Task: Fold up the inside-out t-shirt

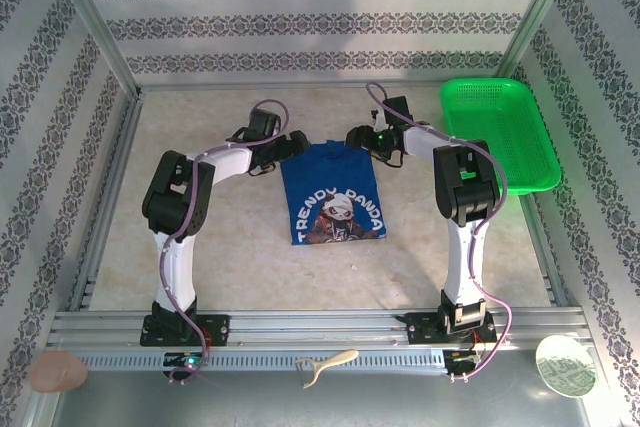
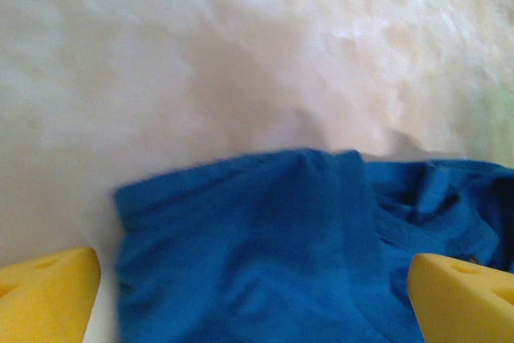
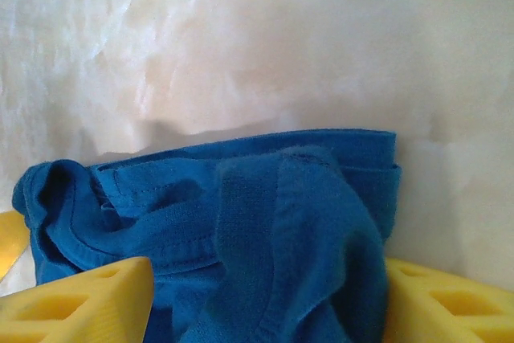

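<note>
1. Overhead, the t-shirt [image 1: 333, 197] lay flat mid-table [image 1: 220, 247], folded to a rough rectangle. The left gripper [image 1: 287, 150] was at its far left corner and the right gripper [image 1: 360, 139] at its far right corner.
2. Left wrist view: the yellow fingers [image 2: 48, 291] stood wide apart with a flat blue corner of cloth between them. A strip of bare table separated the cloth from one finger, while the other sat against or over the cloth edge. Jaws apart, nothing clamped.
3. Right wrist view: the yellow fingers [image 3: 88, 303] flanked a bunched, doubled fold of blue cloth that filled the gap between them. The jaws stood apart, but I could not tell whether the pads were pressing the cloth.
4. View differences: the top view showed the white "TRENDY PANDA" lettering and a panda picture on the shirt's upper face. The wrist views showed plain blue cloth instead, with stitched hems and a rolled edge on the right arm's side.
5. Containers: a green mesh basket [image 1: 480, 84] sat at the far right of the table, well apart from the shirt, its mesh floor showing across its whole length.
</note>
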